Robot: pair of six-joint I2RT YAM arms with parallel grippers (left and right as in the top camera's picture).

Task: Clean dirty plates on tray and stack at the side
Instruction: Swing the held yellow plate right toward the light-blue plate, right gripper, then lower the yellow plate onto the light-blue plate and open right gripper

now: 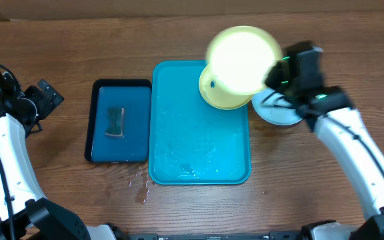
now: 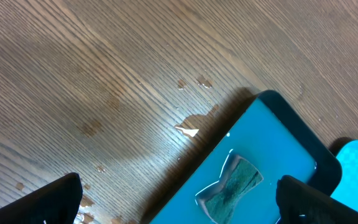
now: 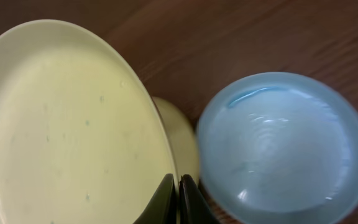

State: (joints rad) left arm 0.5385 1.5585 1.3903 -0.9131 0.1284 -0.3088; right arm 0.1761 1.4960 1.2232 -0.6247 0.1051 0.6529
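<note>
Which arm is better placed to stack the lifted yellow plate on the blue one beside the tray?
Right, probably. The right gripper is shut on the lifted yellow plate, close beside the blue plate on the table. The left gripper is open, empty, far across by the dark-blue tray.

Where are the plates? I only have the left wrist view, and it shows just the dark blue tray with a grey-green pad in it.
Observer: The right tool is shut on the rim of one pale yellow plate, holding it raised over the far right corner of the turquoise tray.
Operator: And the other two?
Observer: A second yellow plate lies at that same corner, partly under the held one.
Operator: The blue one?
Observer: The light blue plate sits on the table, just right of the tray and off it.
</note>
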